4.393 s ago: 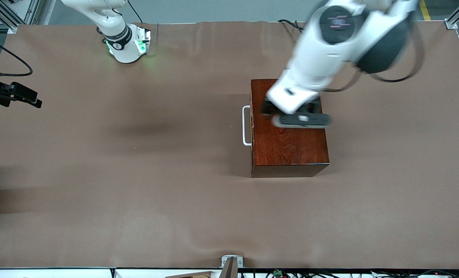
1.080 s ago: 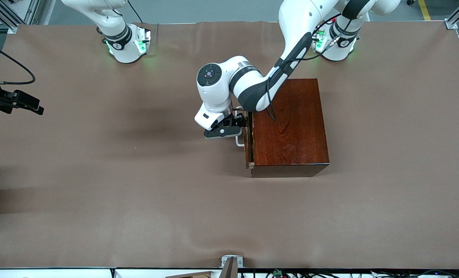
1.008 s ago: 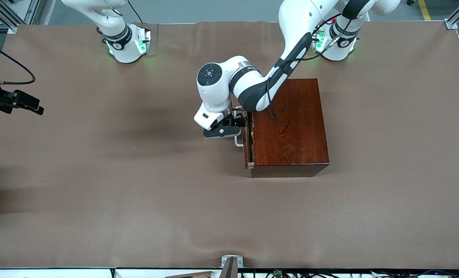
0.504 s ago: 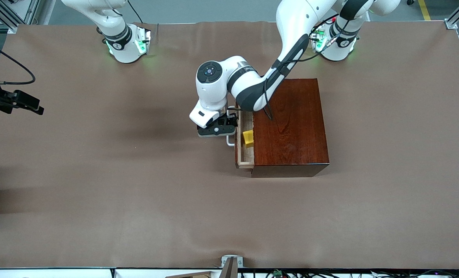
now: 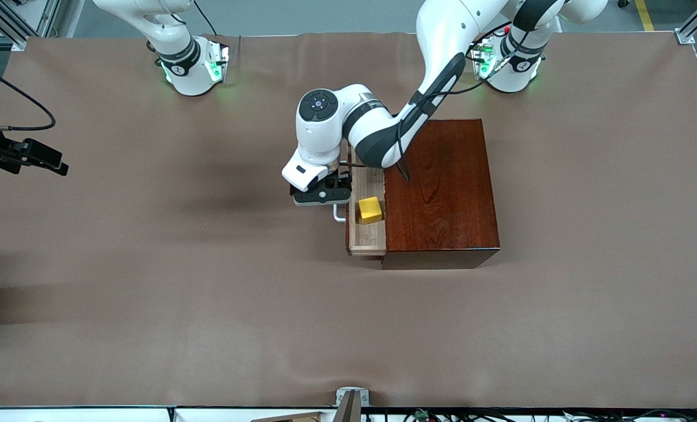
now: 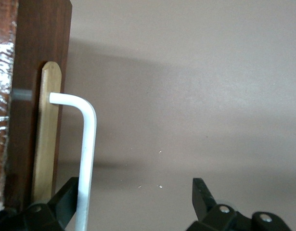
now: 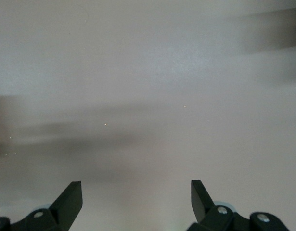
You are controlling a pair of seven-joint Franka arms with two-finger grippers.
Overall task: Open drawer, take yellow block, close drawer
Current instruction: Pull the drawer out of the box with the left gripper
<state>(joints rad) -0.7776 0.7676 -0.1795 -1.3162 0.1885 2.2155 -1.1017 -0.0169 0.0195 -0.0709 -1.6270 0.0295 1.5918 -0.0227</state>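
Note:
The dark reddish-brown box (image 5: 442, 193) stands toward the left arm's end of the table. Its pale wood drawer (image 5: 367, 239) is pulled partway out toward the right arm's end. The yellow block (image 5: 370, 209) lies in the drawer. My left gripper (image 5: 319, 196) is open at the white loop handle (image 5: 337, 215). In the left wrist view the handle (image 6: 86, 159) runs along the inside of one finger (image 6: 66, 197), with the other finger apart from it. My right gripper (image 7: 136, 195) is open over bare table at the right arm's end and waits.
The brown table cover (image 5: 207, 293) spreads wide around the box. A small metal bracket (image 5: 351, 398) sits at the table's edge nearest the front camera. Cables trail near the left arm's base (image 5: 509, 64).
My left gripper has moved toward the right arm's end with the handle, sliding the drawer farther out. The yellow block, a sliver a second ago, now shows whole.

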